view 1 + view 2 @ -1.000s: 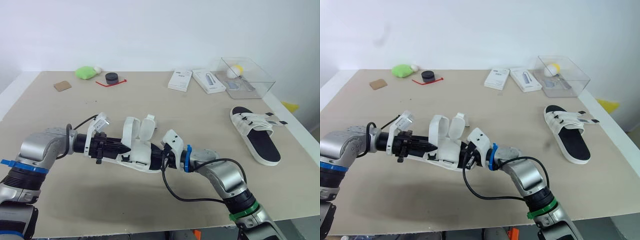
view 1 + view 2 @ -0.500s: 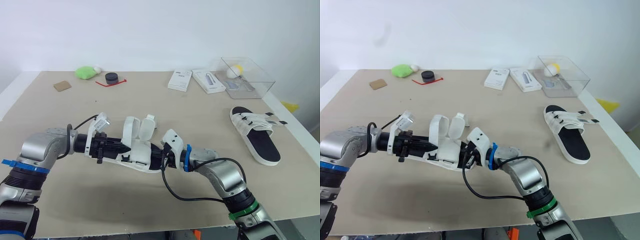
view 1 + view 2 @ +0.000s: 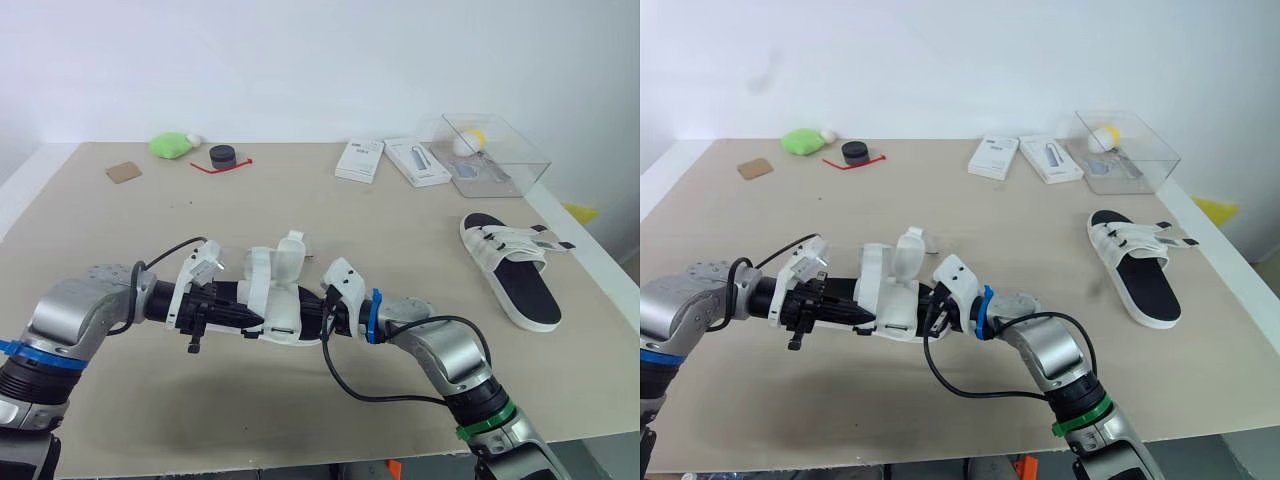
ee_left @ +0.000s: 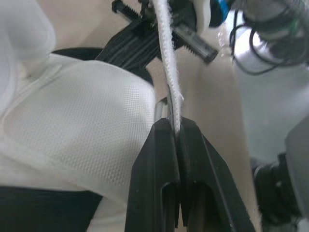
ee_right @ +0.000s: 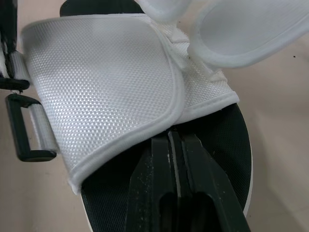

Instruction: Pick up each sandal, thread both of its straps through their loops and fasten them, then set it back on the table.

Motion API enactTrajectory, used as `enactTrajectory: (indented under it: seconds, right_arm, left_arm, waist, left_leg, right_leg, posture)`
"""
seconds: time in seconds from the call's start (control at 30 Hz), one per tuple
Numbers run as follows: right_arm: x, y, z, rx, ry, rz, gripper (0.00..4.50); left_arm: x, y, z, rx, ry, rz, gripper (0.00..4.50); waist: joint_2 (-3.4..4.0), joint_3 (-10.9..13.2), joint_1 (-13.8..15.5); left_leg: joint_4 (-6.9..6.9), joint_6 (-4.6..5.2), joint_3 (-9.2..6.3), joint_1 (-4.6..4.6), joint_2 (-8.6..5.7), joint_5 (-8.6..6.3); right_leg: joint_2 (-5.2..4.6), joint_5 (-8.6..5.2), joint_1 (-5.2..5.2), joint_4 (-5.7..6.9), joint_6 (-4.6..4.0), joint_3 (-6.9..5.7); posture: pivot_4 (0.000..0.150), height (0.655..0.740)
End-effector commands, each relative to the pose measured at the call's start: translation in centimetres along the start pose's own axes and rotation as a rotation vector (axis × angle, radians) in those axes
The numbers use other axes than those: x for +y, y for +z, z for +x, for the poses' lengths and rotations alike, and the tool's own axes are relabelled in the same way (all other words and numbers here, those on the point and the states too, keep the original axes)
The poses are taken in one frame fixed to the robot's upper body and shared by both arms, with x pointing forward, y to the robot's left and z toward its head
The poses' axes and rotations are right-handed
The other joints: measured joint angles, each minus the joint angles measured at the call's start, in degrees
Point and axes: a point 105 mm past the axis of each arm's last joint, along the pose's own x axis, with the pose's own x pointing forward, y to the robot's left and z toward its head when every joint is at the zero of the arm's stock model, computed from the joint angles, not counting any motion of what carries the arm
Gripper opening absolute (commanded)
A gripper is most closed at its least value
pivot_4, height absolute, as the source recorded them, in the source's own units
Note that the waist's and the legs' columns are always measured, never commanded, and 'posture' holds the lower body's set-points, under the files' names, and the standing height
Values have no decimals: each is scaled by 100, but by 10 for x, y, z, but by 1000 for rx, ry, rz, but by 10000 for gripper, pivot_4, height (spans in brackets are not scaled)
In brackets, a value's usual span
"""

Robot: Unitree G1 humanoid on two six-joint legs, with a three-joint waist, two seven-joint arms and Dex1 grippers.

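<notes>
The sandal [image 3: 280, 300] is held in the air just above the table [image 3: 330, 220], between the two arms, so that both can work on it without the surface in the way. The right gripper [image 5: 173, 140] is clenched on the edge of the white upper, over the black sole; it seems to serve as a fixed support. The left gripper [image 4: 175, 128] is closed on the thin edge of a white strap [image 4: 169, 72], which runs straight away from its fingertips, probably to be led toward a black loop [image 5: 26, 128] at the side of the upper. I judge the threading is not yet finished. The second sandal [image 3: 510, 268] lies well apart on the right side of the table
</notes>
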Motion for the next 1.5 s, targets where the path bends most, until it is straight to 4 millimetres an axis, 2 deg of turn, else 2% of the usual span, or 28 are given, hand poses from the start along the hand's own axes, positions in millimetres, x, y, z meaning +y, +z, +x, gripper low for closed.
enactTrajectory:
  seconds: [0.03, 0.2, 0.23, 0.3, 0.33, 0.47, 0.53, 0.6, 0.7, 0.77, 0.83, 0.93, 0.97, 1.13, 1.23, 1.47, 1.5]
  right_arm:
    - [-5, 1, -2, 4, -23, -1, 0]
    - [-5, 1, -2, 3, -25, -1, 0]
    - [-5, 1, -2, 4, -25, -1, 0]
    - [-5, 1, -2, 4, -24, 0, 0]
    - [-4, 1, -2, 4, -23, 0, 0]
    - [-4, 0, -2, 6, -23, 2, 0]
    - [-4, 0, -2, 5, -23, 3, 0]
    - [-4, 0, -2, 5, -24, 3, 0]
    - [-5, 1, -2, 5, -25, 3, 0]
    - [-5, 1, -3, 5, -26, 3, 0]
    - [-5, 1, -3, 5, -26, 3, 0]
    - [-5, 1, -3, 5, -25, 3, 0]
    - [-4, 1, -2, 5, -24, 3, 0]
    - [-3, 0, -3, 5, -20, 4, 0]
    - [-1, 0, -2, 5, -16, 6, 0]
    - [1, -2, -2, 4, -12, 13, 0]
    - [2, -2, -1, 4, -10, 14, 0]
  left_arm:
    - [3, -6, -3, 33, 27, 25, 165]
    - [2, -3, -2, 22, 21, 18, 165]
    - [2, -1, -3, 13, 19, 17, 6038]
    - [0, 5, -5, -15, 7, 10, 12431]
    - [-1, 8, -6, -31, 0, 7, 17249]
    - [-2, 33, -10, -161, -17, 1, 36674]
    - [-3, 44, -12, -216, -29, -20, 44475]
    - [-1, 49, -11, -232, -21, -30, 44475]
    - [3, 48, -9, -235, 0, -43, 36100]
    - [4, 44, -8, -219, 5, -54, 25790]
    - [4, 38, -7, -194, 10, -53, 18182]
    - [4, 27, -5, -145, 21, -45, 4153]
    - [4, 23, -4, -131, 23, -43, 1375]
    - [0, 14, -3, -104, 17, -46, 1375]
    - [-3, 16, -7, -124, 16, -57, 1375]
    - [-19, 30, -39, -249, 18, -106, 1375]
    - [-20, 30, -42, -256, 23, -122, 3565]
  waist:
    - [-1, 0, 1]
    - [0, 0, 1]
    - [1, 0, 1]
    - [0, 0, 3]
    - [0, 0, 4]
    - [-1, 1, 4]
    - [-5, 3, 5]
    - [-3, 4, 4]
    - [-3, 3, 4]
    - [-4, 3, 4]
    - [-4, 3, 4]
    - [-2, 4, 4]
    - [-3, 3, 4]
    - [-3, 3, 4]
    - [-3, 4, 4]
    - [-4, 4, 0]
    - [-4, 4, 0]
  left_leg:
    - [0, 0, 1, 0, 0, 0]
    - [1, 1, 1, 1, 2, 0]
    - [1, 1, 1, 1, 2, 0]
    - [1, 1, 1, 0, 2, 0]
    - [1, 1, 1, 0, 2, 0]
    - [3, 1, 1, 0, 2, 0]
    - [5, 2, 0, 0, 1, 0]
    - [5, 2, 0, 0, 2, 1]
    - [5, 2, 0, 0, 0, 0]
    - [3, 2, 0, 0, 0, 0]
    - [3, 2, -1, 0, 0, 0]
    - [2, 2, -1, 0, -1, 0]
    - [3, 2, -1, 0, -2, 0]
    - [3, 2, -1, 0, -1, 0]
    - [3, 1, -1, 0, -1, -1]
    - [-1, 6, -1, 0, 2, -7]
    - [-1, 8, -1, 0, 2, -8]
  right_leg:
    - [1, 0, 0, 0, 0, 1]
    - [1, -2, -1, 0, -3, 0]
    - [1, -2, -1, 0, -3, 0]
    - [1, -2, -1, 0, -3, 0]
    - [1, -2, 0, 0, -3, 0]
    - [1, -2, -1, 0, -3, 0]
    - [1, -2, -1, 0, -2, -1]
    - [2, -3, -2, -1, -2, -1]
    - [2, -2, 0, -1, -2, 0]
    - [4, -1, 0, 0, 0, 0]
    - [4, 0, 1, 0, 1, 1]
    - [3, 0, 1, 0, 0, 1]
    - [2, 0, 1, 0, 0, 2]
    - [1, -1, 0, 0, -1, 2]
    - [0, -1, -1, -1, -2, 2]
    - [2, -1, -3, 0, -2, 0]
    - [1, -2, -3, 0, -3, 0]
  posture:
    - [1500, 7400]
    - [1500, 7400]
    - [1500, 7400]
    - [1500, 7400]
    - [1500, 7400]
    - [1500, 7400]
    - [1500, 7400]
    - [1500, 7400]
    - [1500, 7400]
    - [1500, 7400]
    - [1500, 7400]
    - [1500, 7400]
    - [1500, 7400]
    - [1500, 7400]
    - [1500, 7400]
    - [1500, 7400]
    - [1500, 7400]
